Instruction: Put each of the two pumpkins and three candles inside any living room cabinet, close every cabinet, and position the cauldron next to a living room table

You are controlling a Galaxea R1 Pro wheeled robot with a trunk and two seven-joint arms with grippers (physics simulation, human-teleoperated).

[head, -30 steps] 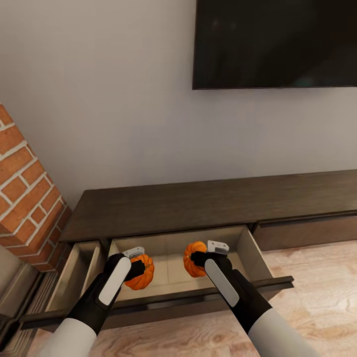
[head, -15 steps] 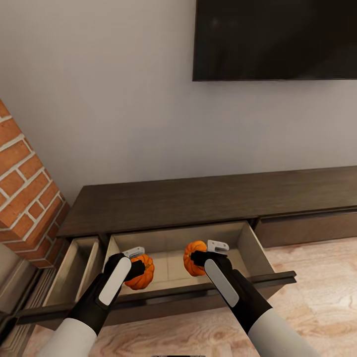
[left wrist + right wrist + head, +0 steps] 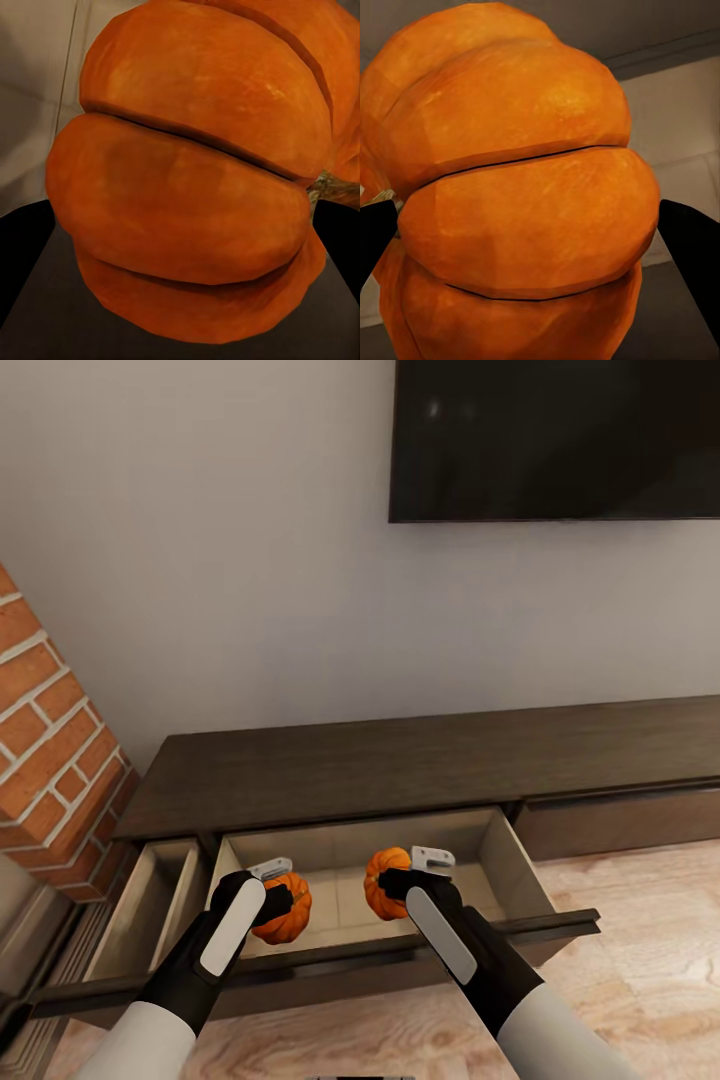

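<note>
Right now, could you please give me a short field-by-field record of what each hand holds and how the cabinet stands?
left hand: shut on the left pumpkin, held over the open drawer
right hand: shut on the right pumpkin, also over that drawer
cabinet: dark-brown low unit against the wall
wide drawer: pulled out, pale inside
narrow drawer: beside it toward the brick column, also pulled out
far drawer front: shut
pumpkins released: cannot tell; both sit between the fingers

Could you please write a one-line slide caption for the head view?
Each end effector, left and right, holds a pumpkin, and, over the cabinet's open drawer.
</note>
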